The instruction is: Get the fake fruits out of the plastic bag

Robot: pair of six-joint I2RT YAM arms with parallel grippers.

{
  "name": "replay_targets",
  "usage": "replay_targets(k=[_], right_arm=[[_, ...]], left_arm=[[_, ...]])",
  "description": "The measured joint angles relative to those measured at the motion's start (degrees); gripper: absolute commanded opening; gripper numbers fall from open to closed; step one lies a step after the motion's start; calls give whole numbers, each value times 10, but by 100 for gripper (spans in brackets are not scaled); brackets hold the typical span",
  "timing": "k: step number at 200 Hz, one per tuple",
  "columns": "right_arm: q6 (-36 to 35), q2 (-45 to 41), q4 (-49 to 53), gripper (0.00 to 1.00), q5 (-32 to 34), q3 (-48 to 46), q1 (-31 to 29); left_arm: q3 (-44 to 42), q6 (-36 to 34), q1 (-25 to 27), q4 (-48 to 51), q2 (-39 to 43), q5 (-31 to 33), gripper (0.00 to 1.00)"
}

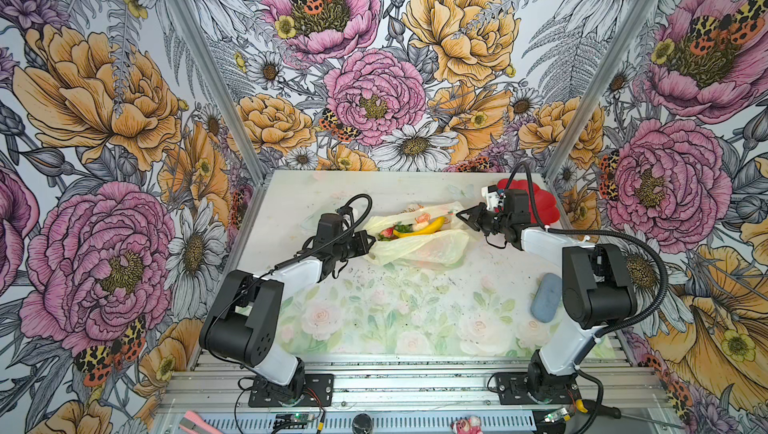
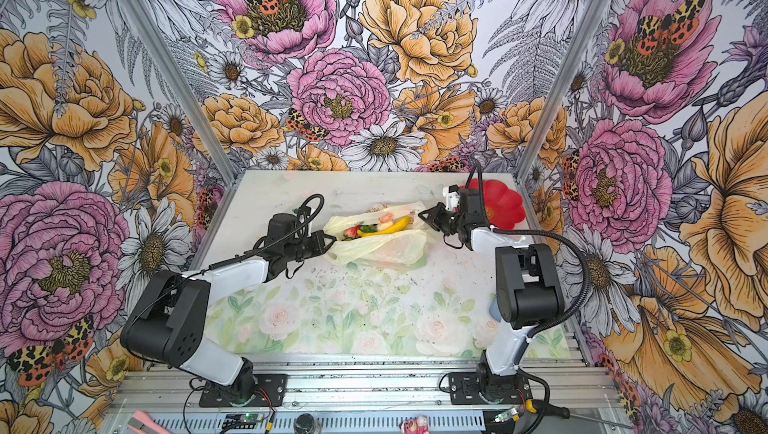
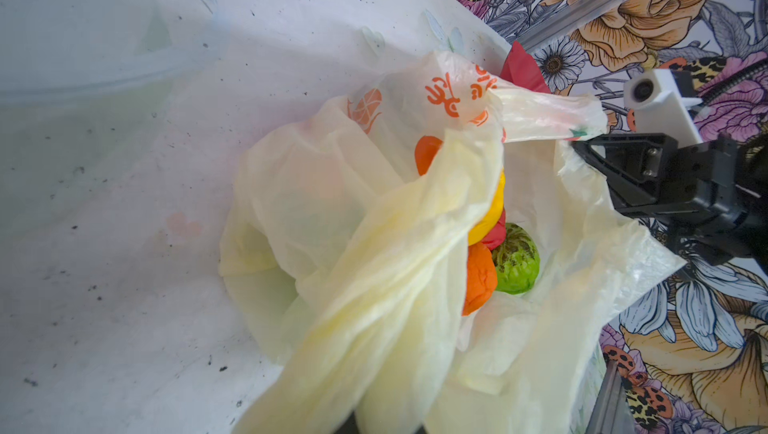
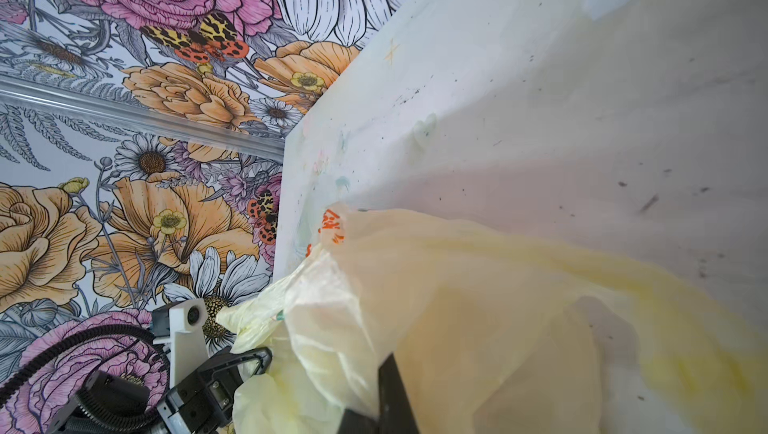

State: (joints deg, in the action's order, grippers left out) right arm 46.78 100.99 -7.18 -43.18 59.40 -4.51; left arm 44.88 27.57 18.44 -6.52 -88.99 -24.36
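Observation:
The plastic bag (image 1: 419,247) lies crumpled mid-table in both top views, its mouth pulled open between my two grippers. My left gripper (image 1: 371,241) is shut on the bag's left edge. My right gripper (image 1: 459,215) is shut on a handle at its far right end, as the left wrist view shows (image 3: 582,147). Inside the mouth lie fake fruits: a yellow banana (image 1: 419,228), a strawberry (image 1: 386,232) and a pink-orange piece (image 1: 423,217). In the left wrist view an orange fruit (image 3: 480,278) and a green round fruit (image 3: 515,263) sit deep in the bag (image 3: 374,245). The bag (image 4: 457,307) fills the lower middle of the right wrist view.
A red flower-shaped plate (image 1: 544,203) sits at the back right, behind my right wrist. A grey-blue oval pad (image 1: 546,297) lies near the right arm's elbow. A faint clear plastic piece (image 1: 311,220) lies left of the bag. Floral walls enclose the table on three sides.

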Motion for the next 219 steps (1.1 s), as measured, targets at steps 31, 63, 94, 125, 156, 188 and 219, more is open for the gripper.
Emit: replay_targets(k=[31, 63, 94, 125, 156, 188, 219], right_arm=[[-19, -2, 0, 0, -28, 0, -33], [-23, -18, -23, 0, -57, -5, -55], [29, -46, -104, 0, -67, -31, -30], [115, -48, -223, 0, -63, -52, 6], [167, -19, -285, 0, -59, -51, 8], [159, 0, -259, 43, -42, -27, -23], [96, -26, -167, 67, -2, -8, -42]], left_arm=[[26, -23, 20, 27, -5, 17, 0], [22, -26, 21, 44, -5, 39, 0], [-15, -30, 21, 37, -3, 69, 0], [-101, -30, 19, 12, 16, 98, 0], [-137, -31, 18, -19, 36, 107, 0], [-129, -31, 26, -34, 38, 113, 0], [-103, -30, 48, -37, 38, 114, 0]])
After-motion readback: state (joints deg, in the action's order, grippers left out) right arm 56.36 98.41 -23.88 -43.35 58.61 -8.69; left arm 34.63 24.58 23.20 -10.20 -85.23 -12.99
